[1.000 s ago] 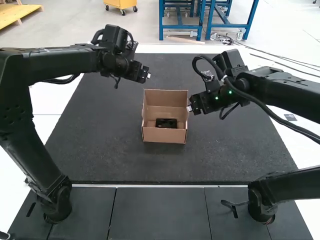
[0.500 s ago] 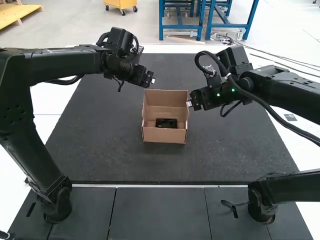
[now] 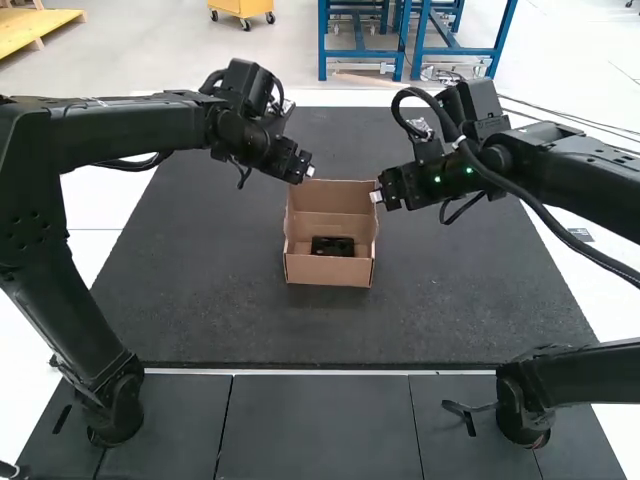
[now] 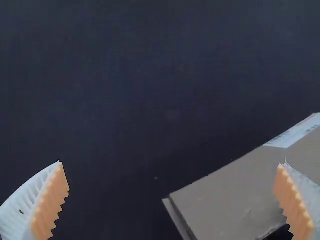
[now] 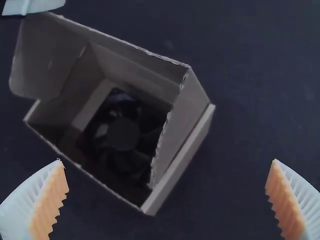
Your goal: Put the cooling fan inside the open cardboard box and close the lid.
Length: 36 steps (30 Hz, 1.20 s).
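The cooling fan (image 3: pixel 332 245) lay flat on the floor of the cardboard box (image 3: pixel 328 268), hub facing up, so only the closing remained. The box sat near the middle of the black mat (image 3: pixel 180 300), its mouth upward. Its lid (image 3: pixel 330 197) stood upright off the far wall, with its long edge running left to right. The lid looked light and stiff but easy to crease, best pushed at its free top edge. The left gripper (image 3: pixel 305 172) hung released at the lid's far-left corner, and the right gripper (image 3: pixel 378 197) hung released at its right corner.
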### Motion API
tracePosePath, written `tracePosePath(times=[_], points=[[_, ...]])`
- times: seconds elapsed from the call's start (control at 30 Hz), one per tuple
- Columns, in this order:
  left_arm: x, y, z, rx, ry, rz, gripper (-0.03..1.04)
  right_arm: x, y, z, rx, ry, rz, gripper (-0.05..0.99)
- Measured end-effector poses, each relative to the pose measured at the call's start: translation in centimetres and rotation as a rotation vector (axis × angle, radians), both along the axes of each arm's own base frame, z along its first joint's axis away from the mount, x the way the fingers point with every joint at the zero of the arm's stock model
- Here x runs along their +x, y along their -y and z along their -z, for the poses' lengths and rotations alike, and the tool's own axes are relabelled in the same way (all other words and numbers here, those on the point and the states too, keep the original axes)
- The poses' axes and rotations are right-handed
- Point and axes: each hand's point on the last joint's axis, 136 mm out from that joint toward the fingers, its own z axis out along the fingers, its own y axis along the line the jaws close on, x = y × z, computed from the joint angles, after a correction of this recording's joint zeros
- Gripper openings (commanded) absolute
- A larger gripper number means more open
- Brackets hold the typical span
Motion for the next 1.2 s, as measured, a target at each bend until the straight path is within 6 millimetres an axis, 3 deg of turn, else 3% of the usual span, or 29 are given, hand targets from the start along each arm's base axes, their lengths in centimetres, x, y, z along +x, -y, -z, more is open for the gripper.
tracePosePath(times=[0.37,0.77,1.2], points=[[-1.1,-0.6,2.1,0.031,-0.061,0.000,0.96,-0.1,-0.3,-0.4,0.013,-0.001,-0.014,0.90],[-3.9,-1.7,4.9,0.050,-0.121,0.009,0.96,-0.2,-0.4,-0.4,0.018,-0.005,-0.020,0.90],[-4.4,-1.4,6.5,0.038,-0.121,0.012,0.96,-0.3,-0.6,-0.4,0.026,-0.009,-0.029,0.90]])
